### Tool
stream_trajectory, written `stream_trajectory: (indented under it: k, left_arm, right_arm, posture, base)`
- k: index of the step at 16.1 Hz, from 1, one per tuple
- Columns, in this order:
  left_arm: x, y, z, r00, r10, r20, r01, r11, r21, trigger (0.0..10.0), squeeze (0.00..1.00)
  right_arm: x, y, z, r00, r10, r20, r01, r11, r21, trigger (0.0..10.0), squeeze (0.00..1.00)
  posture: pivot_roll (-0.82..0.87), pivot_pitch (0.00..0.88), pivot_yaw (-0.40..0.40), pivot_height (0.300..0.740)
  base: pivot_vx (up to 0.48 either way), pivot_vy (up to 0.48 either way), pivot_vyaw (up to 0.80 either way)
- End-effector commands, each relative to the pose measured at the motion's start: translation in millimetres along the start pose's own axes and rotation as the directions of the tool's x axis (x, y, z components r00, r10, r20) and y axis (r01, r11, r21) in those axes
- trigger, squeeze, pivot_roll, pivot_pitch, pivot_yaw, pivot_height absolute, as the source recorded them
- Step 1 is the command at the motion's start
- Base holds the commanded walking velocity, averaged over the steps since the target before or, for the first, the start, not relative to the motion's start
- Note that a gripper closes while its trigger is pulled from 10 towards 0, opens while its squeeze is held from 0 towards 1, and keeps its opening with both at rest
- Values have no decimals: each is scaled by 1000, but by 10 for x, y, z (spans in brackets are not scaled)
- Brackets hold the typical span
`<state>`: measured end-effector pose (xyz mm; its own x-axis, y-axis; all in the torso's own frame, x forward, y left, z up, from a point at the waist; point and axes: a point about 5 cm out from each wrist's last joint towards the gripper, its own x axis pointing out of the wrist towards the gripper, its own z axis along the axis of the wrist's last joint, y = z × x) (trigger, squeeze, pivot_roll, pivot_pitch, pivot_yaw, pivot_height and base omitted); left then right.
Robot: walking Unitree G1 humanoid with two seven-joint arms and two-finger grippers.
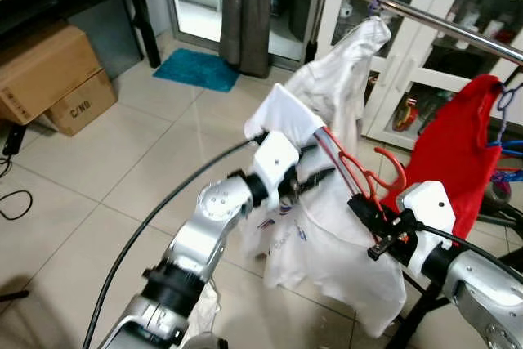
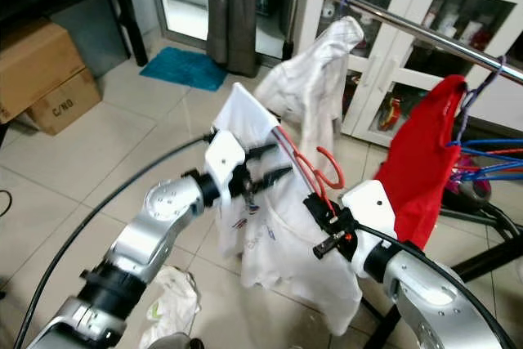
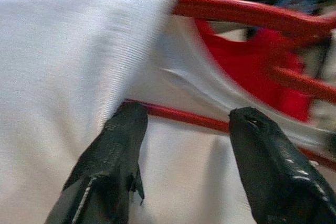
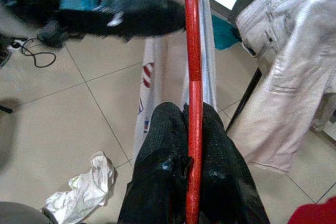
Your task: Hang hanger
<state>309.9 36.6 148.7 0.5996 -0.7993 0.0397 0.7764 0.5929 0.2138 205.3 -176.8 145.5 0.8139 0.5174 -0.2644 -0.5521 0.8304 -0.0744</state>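
Right wrist view, right gripper (image 4: 192,124) clenched on red hanger (image 4: 192,51), left gripper (image 3: 186,121) spread, white shirt (image 3: 63,51) hiding hanger's shoulder

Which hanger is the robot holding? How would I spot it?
Find the long silver clothes rail before the white cabinets. Below it, the right gripper pinches a red hanger with a white shirt draped on it. The other hangers are blue or purple and hang on the rail.

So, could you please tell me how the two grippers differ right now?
The right gripper is shut on the red hanger; the left gripper is open. The right holds the hanger by its bar, while the left's fingers rest against the white shirt. Both have black fingers.
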Motion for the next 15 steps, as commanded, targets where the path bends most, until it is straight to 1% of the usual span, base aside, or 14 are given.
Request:
stream_trajectory:
  k: [1,2,3,5,6,7,8,9,10,11,12,13,14,15]
  left_arm:
    - [16,70,19,998,64,-1,-64,997,33,10000,1000]
    - [44,156,42,988,153,-5,-152,986,71,10000,1000]
    - [76,201,58,979,206,-5,-204,975,91,10000,1000]
    - [139,198,63,974,224,-1,-223,968,118,10000,1000]
    - [186,194,44,969,247,-12,-243,959,145,10000,988]
    - [209,206,21,960,279,-20,-272,948,164,10000,812]
    - [222,225,3,952,305,-32,-296,940,169,10000,482]
    - [226,236,-13,948,315,-43,-303,937,176,10000,369]
    - [223,235,-10,950,311,-39,-299,937,182,118,27]
    - [221,227,-3,953,300,-33,-290,939,185,0,0]
    - [220,199,3,960,280,-21,-270,941,205,0,0]
    - [217,176,-1,962,274,-15,-265,941,209,0,0]
    - [211,155,-4,963,270,-11,-262,945,195,0,0]
    - [213,100,6,973,232,-3,-228,957,177,0,0]
  right_arm:
    - [0,21,92,999,7,39,-6,1000,-17,10000,0]
    - [4,19,92,999,7,43,-7,1000,-12,10000,0]
    - [5,17,90,999,8,44,-8,1000,-8,10000,0]
    - [10,16,86,999,9,44,-9,1000,-7,10000,0]
    - [14,15,90,999,12,47,-11,1000,-6,10000,0]
    - [15,11,96,999,13,51,-12,1000,-5,10000,0]
    - [11,2,102,999,12,53,-12,1000,-6,10000,0]
    - [5,-4,103,998,11,54,-10,1000,-6,10000,0]
    - [3,-4,99,999,9,53,-9,1000,-6,10000,0]
    - [2,-7,93,999,7,51,-7,1000,-5,10000,0]
    - [0,-14,77,999,2,46,-2,1000,-2,10000,0]
    - [0,-19,65,999,-2,43,2,1000,1,10000,0]
    - [0,-25,56,999,-6,37,6,1000,3,10000,0]
    - [3,-46,41,999,-20,26,20,1000,0,10000,0]
  posture:
    - [-19,77,-10,740]
    - [-20,75,-10,740]
    - [-20,74,-10,740]
    - [-26,67,-9,740]
    - [-30,64,-6,740]
    - [-32,61,-5,740]
    - [-34,58,-5,740]
    - [-34,55,-5,740]
    - [-34,51,-5,740]
    - [-34,51,-5,740]
    - [-32,47,-4,740]
    - [-31,47,-6,740]
    - [-30,48,-7,740]
    - [-29,49,-8,740]
  base:
    - [0,0,0]
    - [0,0,0]
    - [0,0,0]
    - [0,0,0]
    - [0,0,0]
    - [0,0,0]
    - [0,0,0]
    - [0,0,0]
    - [0,0,0]
    - [0,0,0]
    - [0,0,0]
    - [0,0,0]
    - [0,0,0]
    - [0,0,0]
